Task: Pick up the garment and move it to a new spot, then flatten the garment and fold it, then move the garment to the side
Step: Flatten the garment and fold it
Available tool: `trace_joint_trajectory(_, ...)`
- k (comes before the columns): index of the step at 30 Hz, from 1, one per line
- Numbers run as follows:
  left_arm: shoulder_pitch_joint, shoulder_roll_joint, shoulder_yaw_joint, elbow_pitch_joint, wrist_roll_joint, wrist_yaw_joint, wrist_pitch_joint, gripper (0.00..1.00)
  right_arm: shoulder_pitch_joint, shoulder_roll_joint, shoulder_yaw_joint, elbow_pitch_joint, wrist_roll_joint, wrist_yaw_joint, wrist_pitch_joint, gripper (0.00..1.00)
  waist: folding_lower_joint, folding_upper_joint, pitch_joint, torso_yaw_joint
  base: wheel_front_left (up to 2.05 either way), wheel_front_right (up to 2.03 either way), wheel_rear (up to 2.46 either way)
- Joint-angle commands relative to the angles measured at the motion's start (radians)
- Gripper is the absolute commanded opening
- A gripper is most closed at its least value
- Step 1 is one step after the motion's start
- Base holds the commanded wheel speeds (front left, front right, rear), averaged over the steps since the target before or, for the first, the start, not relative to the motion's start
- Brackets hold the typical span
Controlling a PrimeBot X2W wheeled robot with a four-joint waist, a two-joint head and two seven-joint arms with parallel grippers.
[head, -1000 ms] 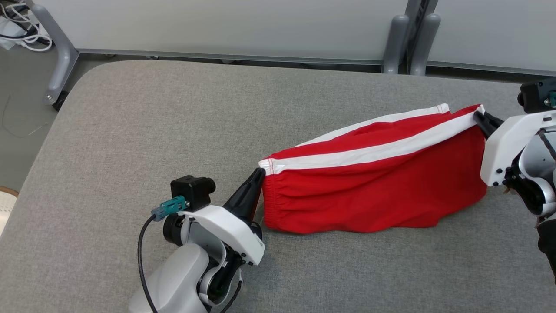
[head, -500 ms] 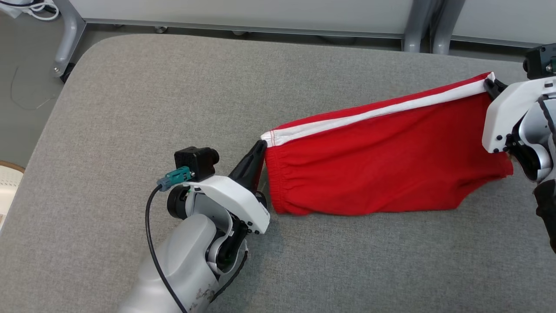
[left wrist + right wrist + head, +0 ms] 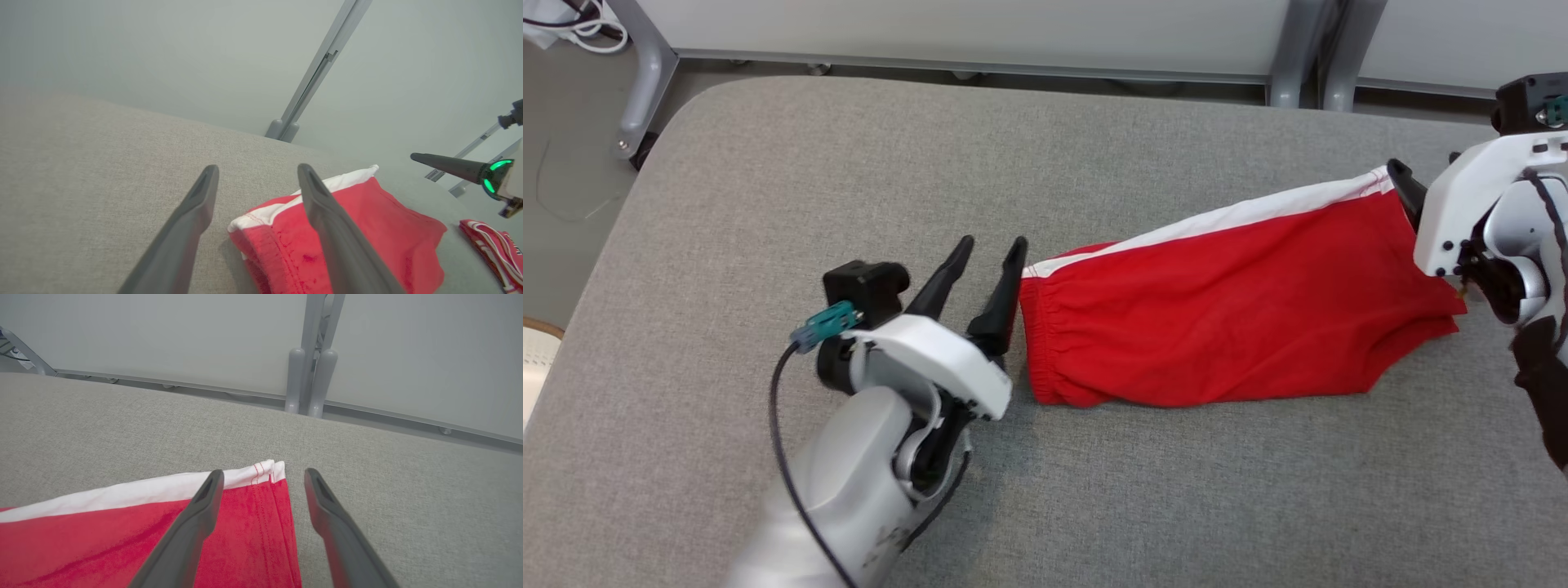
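Observation:
The garment (image 3: pixel 1225 318) is a pair of red shorts with a white side stripe, lying stretched out on the grey padded table (image 3: pixel 849 163). My left gripper (image 3: pixel 992 242) is open beside the waistband end, its right finger touching or nearly touching the cloth's corner. In the left wrist view the left gripper (image 3: pixel 257 171) stands open, with the garment (image 3: pixel 380 228) under and behind its right finger. My right gripper (image 3: pixel 1411 186) is at the garment's far right corner. The right wrist view shows the right gripper (image 3: pixel 264 475) open, with the garment's (image 3: pixel 102 543) white hem corner lying loose between the fingers.
The table's rounded far left corner drops to the floor (image 3: pixel 564 163), where cables (image 3: pixel 572 28) lie. Grey partition posts (image 3: pixel 1298 49) stand behind the far edge. A red and white cloth piece (image 3: pixel 490 245) lies to the right of the garment.
Both grippers were shut on the garment's two upper corners and have opened and let go. The garment's lifted edge has dropped onto the table. The camera has shifted a little.

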Motion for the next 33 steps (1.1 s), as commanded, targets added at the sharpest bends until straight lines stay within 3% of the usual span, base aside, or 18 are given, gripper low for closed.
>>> trace_joint_trajectory(1, 0.033, 0.034, 0.024, -0.019, 0.035, 0.009, -0.006, 1.0, -0.008, -0.019, -0.004, 0.011, 0.011, 0.0, 0.027, 1.0, 0.0, 0.0, -0.012, -0.002, 0.0, 0.0, 0.0)
trace_joint_trajectory(11, 0.341, 0.135, 0.265, -0.406, 0.348, 0.075, -0.008, 1.0, 0.053, -0.043, -0.106, 0.101, 0.01, 0.001, 0.126, 1.0, 0.0, 0.0, -0.026, 0.043, 0.0, 0.0, 0.0)
trace_joint_trajectory(23, 0.559, 0.171, 0.38, -0.496, 0.381, 0.104, -0.008, 1.0, 0.052, -0.041, -0.224, 0.231, -0.093, 0.0, 0.134, 1.0, 0.0, 0.0, -0.001, 0.106, 0.0, 0.0, 0.0)
trace_joint_trajectory(28, 0.585, 0.164, 0.385, -0.5, 0.366, 0.096, -0.008, 1.0, 0.052, -0.004, -0.268, 0.303, -0.133, 0.001, 0.176, 1.0, 0.0, 0.0, -0.003, 0.116, 0.0, 0.0, 0.0)
trace_joint_trajectory(29, 0.587, 0.166, 0.384, -0.497, 0.367, 0.096, -0.007, 1.0, 0.051, 0.005, -0.276, 0.313, -0.137, 0.001, 0.183, 0.96, 0.0, 0.0, -0.003, 0.116, 0.0, 0.0, 0.0)
trace_joint_trajectory(30, 0.589, 0.165, 0.383, -0.496, 0.366, 0.095, -0.007, 1.0, 0.051, 0.011, -0.276, 0.319, -0.144, 0.001, 0.187, 0.37, 0.0, 0.0, -0.004, 0.116, 0.0, 0.0, 0.0)
trace_joint_trajectory(31, 0.59, 0.163, 0.384, -0.495, 0.365, 0.098, -0.007, 1.0, 0.051, 0.019, -0.275, 0.323, -0.149, 0.001, 0.191, 0.11, 0.0, 0.0, -0.003, 0.115, 0.0, 0.0, 0.0)
trace_joint_trajectory(32, 0.59, 0.162, 0.385, -0.493, 0.368, 0.105, -0.007, 1.0, 0.053, 0.027, -0.273, 0.324, -0.154, 0.002, 0.194, 0.0, 0.0, 0.0, -0.004, 0.114, 0.0, 0.0, 0.0)
trace_joint_trajectory(33, 0.59, 0.16, 0.384, -0.492, 0.365, 0.105, -0.007, 1.0, 0.056, 0.026, -0.271, 0.324, -0.162, 0.001, 0.192, 0.0, 0.0, 0.0, -0.005, 0.112, 0.0, 0.0, 0.0)
